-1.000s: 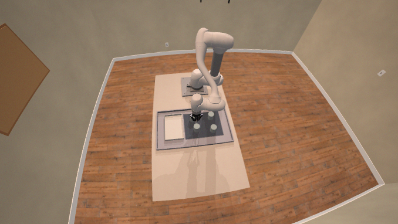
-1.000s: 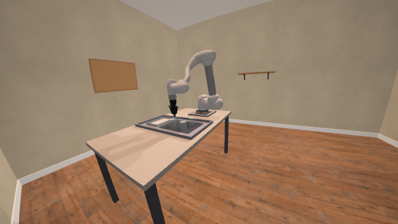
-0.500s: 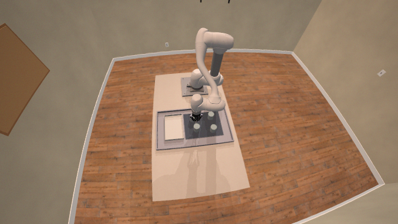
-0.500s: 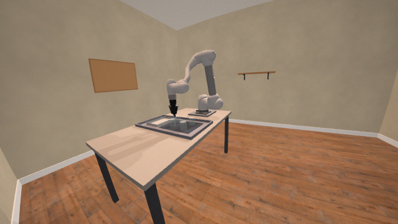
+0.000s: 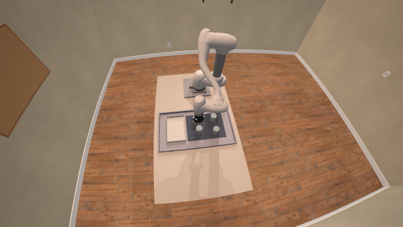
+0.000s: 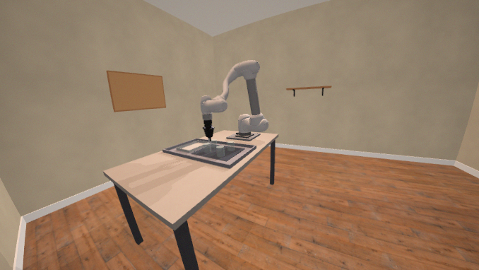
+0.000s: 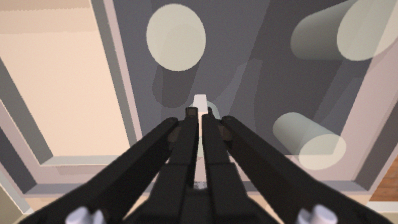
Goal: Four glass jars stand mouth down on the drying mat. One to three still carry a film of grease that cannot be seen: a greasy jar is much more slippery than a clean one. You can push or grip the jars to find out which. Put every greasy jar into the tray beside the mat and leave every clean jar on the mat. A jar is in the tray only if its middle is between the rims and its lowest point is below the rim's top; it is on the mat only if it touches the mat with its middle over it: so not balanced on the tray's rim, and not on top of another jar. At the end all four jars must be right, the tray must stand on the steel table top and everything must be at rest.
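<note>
No jar (image 5: 199, 128) (image 6: 220, 151) (image 7: 176, 38) is in the tray (image 5: 167, 131) (image 6: 180, 148) (image 7: 125, 95); all four remain to be judged or sorted, and the end effector (image 5: 198, 122) (image 6: 210, 140) (image 7: 200, 103) is closed narrow, holding nothing

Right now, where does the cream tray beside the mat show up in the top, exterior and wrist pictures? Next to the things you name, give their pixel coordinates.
Top: the tray (image 5: 176, 129) (image 6: 193, 147) (image 7: 70, 85) lies left of the arm's gripper (image 5: 198, 122) (image 6: 210, 141) (image 7: 200, 103), below center.
Exterior: below and left of the gripper.
Wrist: along the left side, partly cut off.
Shared landmark: the dark mat (image 5: 205, 135) (image 6: 230, 155) (image 7: 240, 30), right beside the tray.
</note>
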Robot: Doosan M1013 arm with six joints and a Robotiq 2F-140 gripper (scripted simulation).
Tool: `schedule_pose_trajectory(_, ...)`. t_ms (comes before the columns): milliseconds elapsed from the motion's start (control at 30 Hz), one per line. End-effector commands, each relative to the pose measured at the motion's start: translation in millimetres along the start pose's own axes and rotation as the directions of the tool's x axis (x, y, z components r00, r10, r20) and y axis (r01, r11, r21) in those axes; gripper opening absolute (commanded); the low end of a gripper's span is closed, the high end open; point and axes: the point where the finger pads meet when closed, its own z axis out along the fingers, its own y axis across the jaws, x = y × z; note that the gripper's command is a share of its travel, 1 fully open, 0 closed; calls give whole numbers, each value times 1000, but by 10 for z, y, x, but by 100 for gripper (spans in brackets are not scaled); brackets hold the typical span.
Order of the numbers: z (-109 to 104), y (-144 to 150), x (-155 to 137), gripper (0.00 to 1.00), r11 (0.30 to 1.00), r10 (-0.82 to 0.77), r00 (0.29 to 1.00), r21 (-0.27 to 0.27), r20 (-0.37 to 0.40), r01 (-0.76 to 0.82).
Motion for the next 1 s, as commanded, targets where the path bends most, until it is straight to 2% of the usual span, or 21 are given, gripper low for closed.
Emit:
schedule_pose_trajectory(0,-27,18,-59,0,1000,-2,1000,-1,4,2)
schedule_pose_trajectory(967,-54,18,-92,0,1000,-2,1000,-1,4,2)
